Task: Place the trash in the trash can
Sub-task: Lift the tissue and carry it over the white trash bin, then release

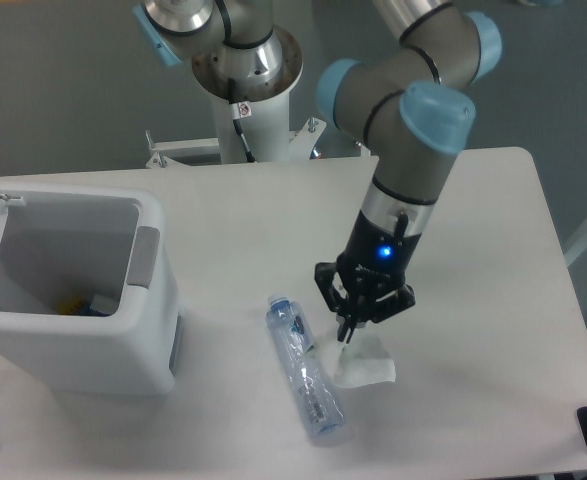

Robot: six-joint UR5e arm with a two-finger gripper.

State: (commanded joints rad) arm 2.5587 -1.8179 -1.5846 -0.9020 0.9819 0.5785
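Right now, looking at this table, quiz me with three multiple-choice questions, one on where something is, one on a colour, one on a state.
1. Where does the bottle lie?
A. inside the bin
B. on the table between bin and tissue
C. on the floor

2. What colour is the bottle's cap?
A. blue
B. red
C. yellow

3. What is the state of the bin's lid?
A. shut
B. open
C. missing

Answers:
1 B: it lies flat on the table, with the tissue to its right under the gripper.
2 A: the cap at its upper end is blue.
3 B: the lid stands up at the left edge and the bin's inside shows.
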